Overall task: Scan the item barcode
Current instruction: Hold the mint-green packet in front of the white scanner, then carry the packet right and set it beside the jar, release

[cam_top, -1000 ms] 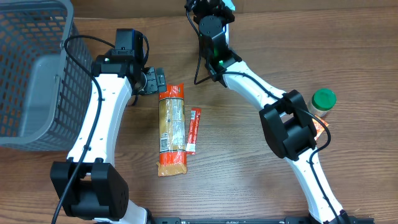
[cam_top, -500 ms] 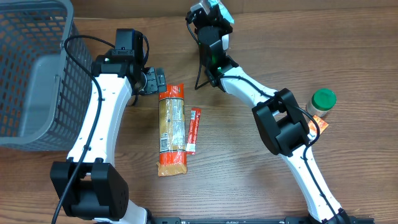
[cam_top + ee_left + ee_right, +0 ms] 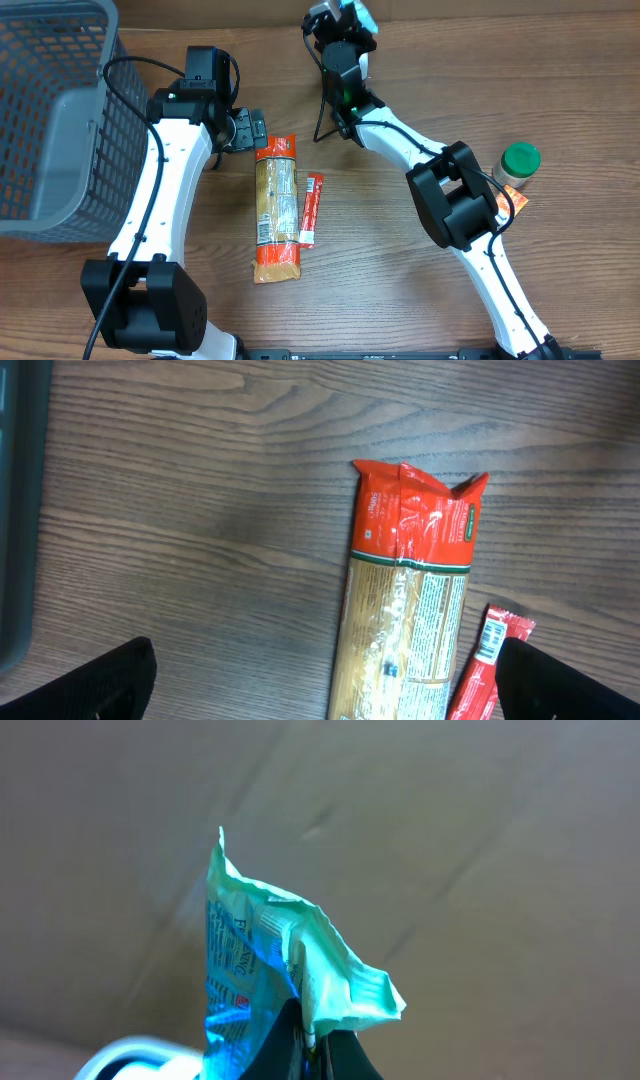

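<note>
Blue packet (image 3: pixel 262 960) held up in the right gripper (image 3: pixel 343 22) at the far edge of the worktop (image 3: pixel 400 290).
The right jaws are clenched on the packet's lower end, so it stands upright, crumpled at the top. The left gripper (image 3: pixel 248 130) hangs with its jaws released wide over the far end of a pasta pack (image 3: pixel 277 205) mid-worktop; a red sachet (image 3: pixel 312 208) lies just beside the pack.

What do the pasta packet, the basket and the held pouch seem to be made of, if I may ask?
The pasta packet: glossy plastic film, see-through middle, crimped orange end. The basket: probably grey plastic, matte open mesh. The held pouch: thin crinkled film, likely plastic.
</note>
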`<state>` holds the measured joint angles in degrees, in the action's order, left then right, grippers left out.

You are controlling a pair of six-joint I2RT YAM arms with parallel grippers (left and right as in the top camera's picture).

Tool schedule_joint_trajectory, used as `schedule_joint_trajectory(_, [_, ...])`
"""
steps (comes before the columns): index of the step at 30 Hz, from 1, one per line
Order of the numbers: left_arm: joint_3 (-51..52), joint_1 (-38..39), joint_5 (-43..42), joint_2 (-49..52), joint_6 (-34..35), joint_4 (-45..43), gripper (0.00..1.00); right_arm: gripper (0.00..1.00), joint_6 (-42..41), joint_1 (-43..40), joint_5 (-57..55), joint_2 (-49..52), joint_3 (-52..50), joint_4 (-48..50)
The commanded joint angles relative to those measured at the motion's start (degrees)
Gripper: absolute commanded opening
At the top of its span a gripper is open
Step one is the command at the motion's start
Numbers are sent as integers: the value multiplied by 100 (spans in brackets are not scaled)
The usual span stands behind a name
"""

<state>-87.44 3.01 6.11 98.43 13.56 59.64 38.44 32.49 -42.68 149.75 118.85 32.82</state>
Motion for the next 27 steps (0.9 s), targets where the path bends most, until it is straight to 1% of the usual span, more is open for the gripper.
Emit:
schedule_joint_trajectory(1, [-87, 2, 42, -70, -26, 2, 100, 3, -122, -31, -549, -240, 125, 50])
schedule_joint_trajectory(3, [-87, 2, 42, -70, -26, 2, 100, 3, -278, -31, -758, -531, 125, -188])
schedule_joint_trajectory(5, [-87, 2, 42, -70, -26, 2, 100, 3, -466, -4, -907, -846, 125, -623])
schedule_joint_trajectory(10, [-87, 2, 42, -70, -26, 2, 100, 3, -1198, 94, -1185, -1744, 125, -2103])
schedule_joint_trajectory(12, [-87, 2, 42, -70, -26, 2, 100, 3, -1537, 129, -1322, -2225, 125, -2824])
schedule_joint_trajectory(15, [-87, 2, 42, -70, -26, 2, 100, 3, -2297, 142, -1384, -2988, 125, -4157])
schedule_joint_trajectory(17, [-87, 2, 42, -70, -26, 2, 100, 3, -2924, 142, -1368, -3456, 125, -5121])
schedule_joint_trajectory(18, [-87, 2, 42, -70, -26, 2, 100, 3, -3359, 120, -1294, -3742, 125, -5799])
schedule_joint_trajectory(20, [-87, 2, 42, -70, -26, 2, 100, 3, -4044, 57, -931, -4162, 125, -6922])
schedule_joint_trajectory(23, [-87, 2, 42, -70, -26, 2, 100, 3, -4962, -155, 92, -4671, 125, -8531])
schedule_joint_trajectory(27, [-87, 2, 42, -70, -26, 2, 100, 3, -5495, -562, 1589, -4894, 125, -10338])
